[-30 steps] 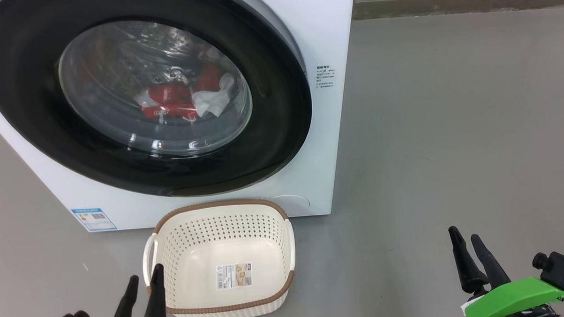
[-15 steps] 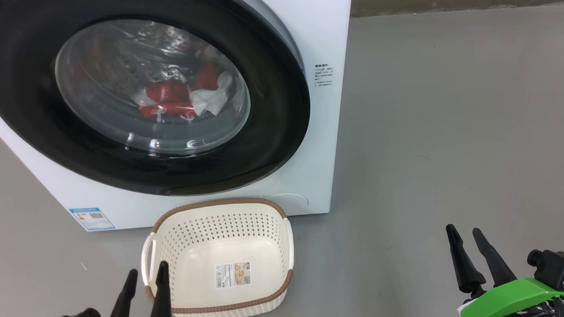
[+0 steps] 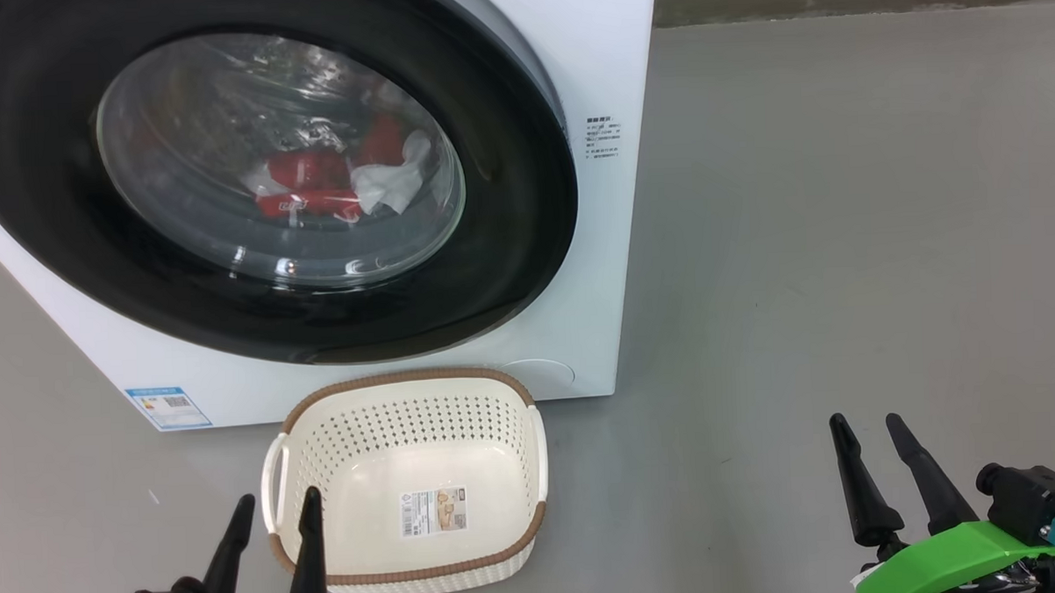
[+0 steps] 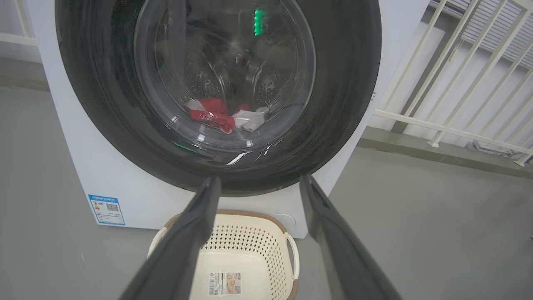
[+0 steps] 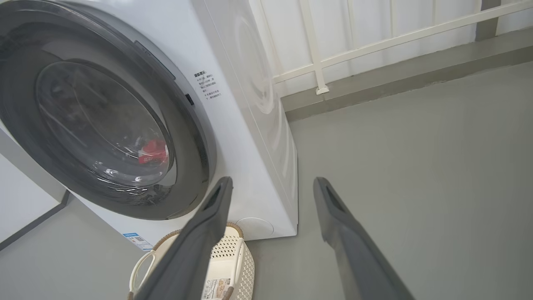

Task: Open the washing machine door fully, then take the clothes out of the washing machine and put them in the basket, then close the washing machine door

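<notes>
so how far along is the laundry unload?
Done: nothing yet. The washing machine door covers the opening, the clothes lie inside behind its glass, and the basket sits empty on the floor in front. In hand: nothing; the left gripper and right gripper are both open and empty. Left: open the door, move the clothes, close it.

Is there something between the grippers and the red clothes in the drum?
Yes. The washing machine door stands in front of the clothes, which show through it. The left gripper and right gripper are open, away from it.
</notes>
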{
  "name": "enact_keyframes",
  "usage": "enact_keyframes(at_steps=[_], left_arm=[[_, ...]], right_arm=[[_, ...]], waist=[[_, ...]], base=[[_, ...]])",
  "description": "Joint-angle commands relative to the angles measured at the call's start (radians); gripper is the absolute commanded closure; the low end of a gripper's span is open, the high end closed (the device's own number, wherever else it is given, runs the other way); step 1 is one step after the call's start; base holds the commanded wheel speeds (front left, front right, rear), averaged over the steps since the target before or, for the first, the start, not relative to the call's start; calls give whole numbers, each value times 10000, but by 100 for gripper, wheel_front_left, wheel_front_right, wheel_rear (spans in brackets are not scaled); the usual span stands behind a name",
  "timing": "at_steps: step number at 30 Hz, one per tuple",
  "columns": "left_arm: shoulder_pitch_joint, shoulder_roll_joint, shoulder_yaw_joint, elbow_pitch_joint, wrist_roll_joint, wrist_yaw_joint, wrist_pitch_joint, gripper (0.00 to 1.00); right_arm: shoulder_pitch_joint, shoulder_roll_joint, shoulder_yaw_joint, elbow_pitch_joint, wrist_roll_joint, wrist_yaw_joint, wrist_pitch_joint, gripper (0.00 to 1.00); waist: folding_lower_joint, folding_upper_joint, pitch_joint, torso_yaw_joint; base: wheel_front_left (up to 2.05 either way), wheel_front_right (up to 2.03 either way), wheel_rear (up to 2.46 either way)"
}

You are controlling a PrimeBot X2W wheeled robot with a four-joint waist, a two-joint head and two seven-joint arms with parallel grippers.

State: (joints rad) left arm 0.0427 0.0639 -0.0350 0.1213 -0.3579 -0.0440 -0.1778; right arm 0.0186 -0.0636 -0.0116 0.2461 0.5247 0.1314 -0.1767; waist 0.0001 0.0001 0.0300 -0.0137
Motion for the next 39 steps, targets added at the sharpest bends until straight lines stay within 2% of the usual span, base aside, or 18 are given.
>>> enact_keyframes(at_steps=[1, 25, 39], left_arm=[[-103, 151, 220, -332, 308, 54, -117, 0], [179, 23, 386, -398, 2929, -132, -830, 0], [169, -101, 699, -327, 2783, -383, -839, 0]], right_arm=[[-56, -169, 232, -303, -264, -6, -134, 0], [247, -158, 115, -608, -2672, -7, -842, 0], [257, -77, -16, -646, -2527, -7, -851, 0]], waist=[[-1, -1, 1, 0], [-1, -1, 6, -74], [-1, -1, 72, -136]], base=[[0, 0, 0], [0, 0, 0], [0, 0, 0]])
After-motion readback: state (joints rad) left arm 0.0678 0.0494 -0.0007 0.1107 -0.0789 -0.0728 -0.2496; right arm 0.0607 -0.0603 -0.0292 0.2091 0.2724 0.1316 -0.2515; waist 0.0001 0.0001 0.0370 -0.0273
